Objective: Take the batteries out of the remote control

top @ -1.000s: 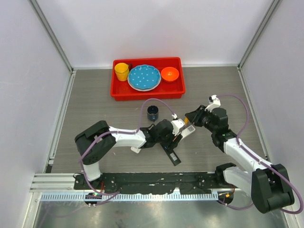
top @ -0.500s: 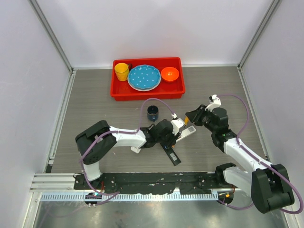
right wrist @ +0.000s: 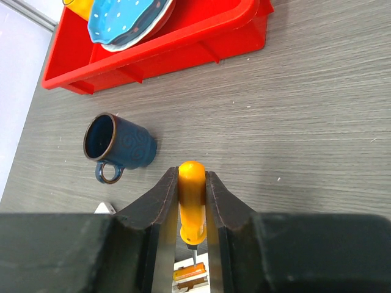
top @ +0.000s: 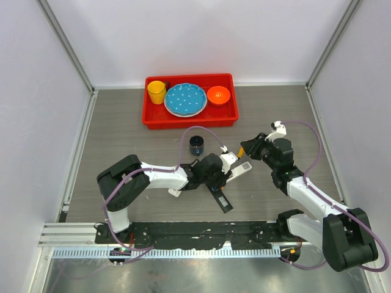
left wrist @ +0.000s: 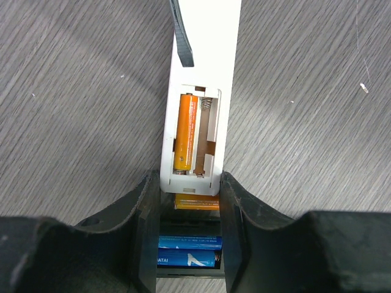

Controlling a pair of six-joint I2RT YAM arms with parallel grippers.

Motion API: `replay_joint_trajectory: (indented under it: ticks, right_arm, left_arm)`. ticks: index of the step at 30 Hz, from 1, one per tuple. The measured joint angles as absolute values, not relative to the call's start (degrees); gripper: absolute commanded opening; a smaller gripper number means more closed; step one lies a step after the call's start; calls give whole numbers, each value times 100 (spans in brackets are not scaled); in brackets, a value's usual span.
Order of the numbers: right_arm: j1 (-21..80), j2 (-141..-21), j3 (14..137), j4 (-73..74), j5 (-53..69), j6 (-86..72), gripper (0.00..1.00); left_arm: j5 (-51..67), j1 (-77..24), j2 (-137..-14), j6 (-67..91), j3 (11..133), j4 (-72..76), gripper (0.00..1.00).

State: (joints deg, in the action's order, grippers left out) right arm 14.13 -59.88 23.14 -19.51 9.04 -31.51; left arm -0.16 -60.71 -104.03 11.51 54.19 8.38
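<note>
A white remote control (left wrist: pixel 204 61) lies on the table with its battery bay open. One orange battery (left wrist: pixel 185 131) sits in the bay's left slot and the right slot is bare. My left gripper (left wrist: pixel 190 183) is shut on the remote's near end, low over the table (top: pixel 227 173). Between its jaws lie a loose orange battery (left wrist: pixel 197 202) and a black remote (top: pixel 222 200) holding two blue batteries (left wrist: pixel 188 251). My right gripper (right wrist: pixel 192 183) is shut on an orange-handled screwdriver (right wrist: pixel 192 195), whose tip points down at the orange battery (right wrist: pixel 188 271).
A dark blue mug (top: pixel 197 145) stands just behind the remotes. A red tray (top: pixel 189 116) at the back holds a yellow cup (top: pixel 157 91), a blue plate (top: pixel 186 99) and an orange bowl (top: pixel 219 94). Grey walls enclose the table.
My left gripper's jaws have narrowed onto the white remote's end. The right gripper with the screwdriver has shifted slightly back.
</note>
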Motion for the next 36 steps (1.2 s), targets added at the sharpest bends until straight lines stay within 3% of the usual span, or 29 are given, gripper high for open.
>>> replay_joint_trajectory:
  ticks: [36]
  right_arm:
    - [1527,-6692,2001,-2775,954,-3223,1]
  left_arm:
    - [73,-6069,-10403,1135,5419,829,0]
